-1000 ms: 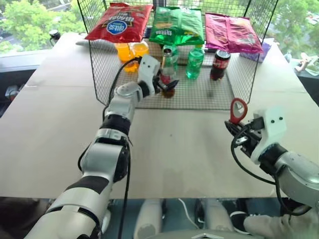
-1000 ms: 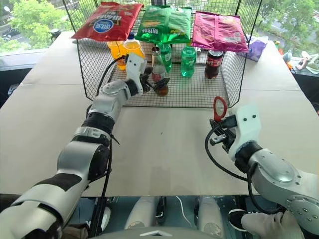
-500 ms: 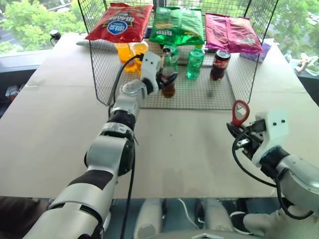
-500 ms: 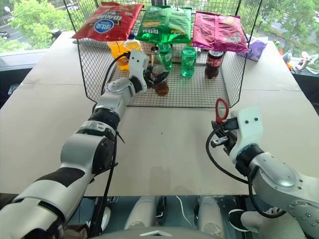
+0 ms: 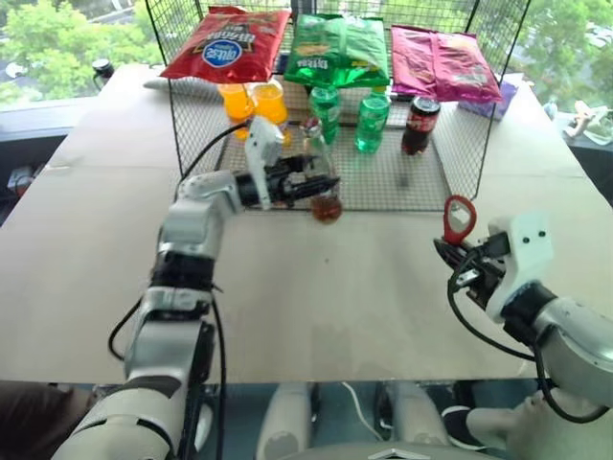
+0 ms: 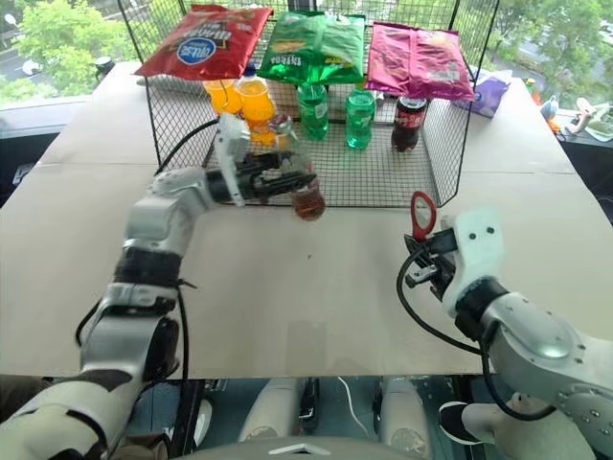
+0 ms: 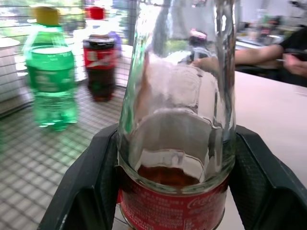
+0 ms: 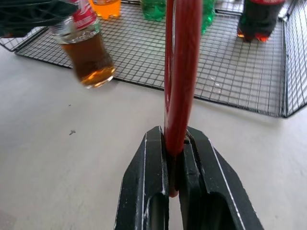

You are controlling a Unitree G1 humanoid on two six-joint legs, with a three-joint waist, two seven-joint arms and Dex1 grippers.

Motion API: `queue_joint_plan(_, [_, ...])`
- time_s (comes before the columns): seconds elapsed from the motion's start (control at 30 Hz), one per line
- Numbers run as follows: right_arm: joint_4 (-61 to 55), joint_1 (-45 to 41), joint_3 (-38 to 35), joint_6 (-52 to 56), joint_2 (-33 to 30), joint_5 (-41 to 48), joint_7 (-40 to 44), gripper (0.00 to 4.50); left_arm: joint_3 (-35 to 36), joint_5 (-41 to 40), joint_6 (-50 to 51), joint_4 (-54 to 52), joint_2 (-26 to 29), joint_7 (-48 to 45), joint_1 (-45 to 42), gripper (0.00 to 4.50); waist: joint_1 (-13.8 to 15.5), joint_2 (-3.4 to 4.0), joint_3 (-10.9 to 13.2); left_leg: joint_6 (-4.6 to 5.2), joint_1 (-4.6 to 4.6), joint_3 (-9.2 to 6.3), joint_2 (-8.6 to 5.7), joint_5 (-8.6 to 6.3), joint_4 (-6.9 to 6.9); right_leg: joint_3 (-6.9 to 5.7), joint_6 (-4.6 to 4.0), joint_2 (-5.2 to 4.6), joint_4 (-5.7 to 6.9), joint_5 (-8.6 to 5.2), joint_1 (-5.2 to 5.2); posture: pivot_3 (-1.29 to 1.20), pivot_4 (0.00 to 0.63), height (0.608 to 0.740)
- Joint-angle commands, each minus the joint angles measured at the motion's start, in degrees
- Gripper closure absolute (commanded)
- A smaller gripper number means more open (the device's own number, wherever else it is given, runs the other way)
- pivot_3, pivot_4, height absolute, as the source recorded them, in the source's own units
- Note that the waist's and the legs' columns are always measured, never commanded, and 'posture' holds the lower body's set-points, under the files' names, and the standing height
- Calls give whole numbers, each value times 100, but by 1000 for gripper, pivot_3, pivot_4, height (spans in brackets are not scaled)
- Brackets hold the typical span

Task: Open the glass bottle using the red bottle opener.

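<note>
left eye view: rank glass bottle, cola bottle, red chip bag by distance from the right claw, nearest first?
From the right claw, which grips the red bottle opener:
1. Cola bottle, on the wire rack, ahead and slightly left.
2. Glass bottle, held in the left claw, at the rack's front edge.
3. Red chip bag, far left.

Silver-grey arms, black joints and cables, white-cased wrists, black fingers (image 7: 84, 191).

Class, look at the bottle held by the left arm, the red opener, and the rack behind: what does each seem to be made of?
Glass bottle: clear, glossy glass, you see through it, with reflections. Red bottle opener: smooth, shiny red, probably coated metal or plastic; the look leaves it open. Wire rack: thin dark metal wire in a fine grid.
</note>
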Motion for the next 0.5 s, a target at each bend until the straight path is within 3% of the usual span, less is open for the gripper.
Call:
queue_joint_plan(0.03, [-8, -118, 18, -4, -71, -129, 182, 4500, 64, -211, 162, -693, 322, -256, 287, 2051, 9, 0, 0, 0, 1, 1, 0, 0, 2, 1, 0, 0, 4, 0, 0, 0, 150, 740])
queue_joint_plan(0.2, [130, -319, 211, 37, 32, -315, 375, 4500, -64, 129, -552, -1132, 237, 48, 1153, 2051, 27, 2, 0, 5, -4, -6, 2, -3, 35, 1, -12, 0, 24, -8, 2, 0, 150, 740])
queue_joint_plan(0.37, [221, -432, 322, 76, 136, -429, 537, 4500, -140, 125, -652, -1319, 236, 120, 1445, 2051, 29, 2, -1, 8, -3, -6, -2, -6, 40, 10, -12, -1, 29, -8, 3, 0, 150, 740])
queue_joint_plan(0.5, [242, -418, 333, 98, 181, -519, 631, 4500, -128, 84, -702, -1365, 242, 116, 1518, 223, 15, 3, -1, 8, 0, -1, -2, -6, 40, 16, -7, 2, 32, -4, 2, 0, 150, 740])
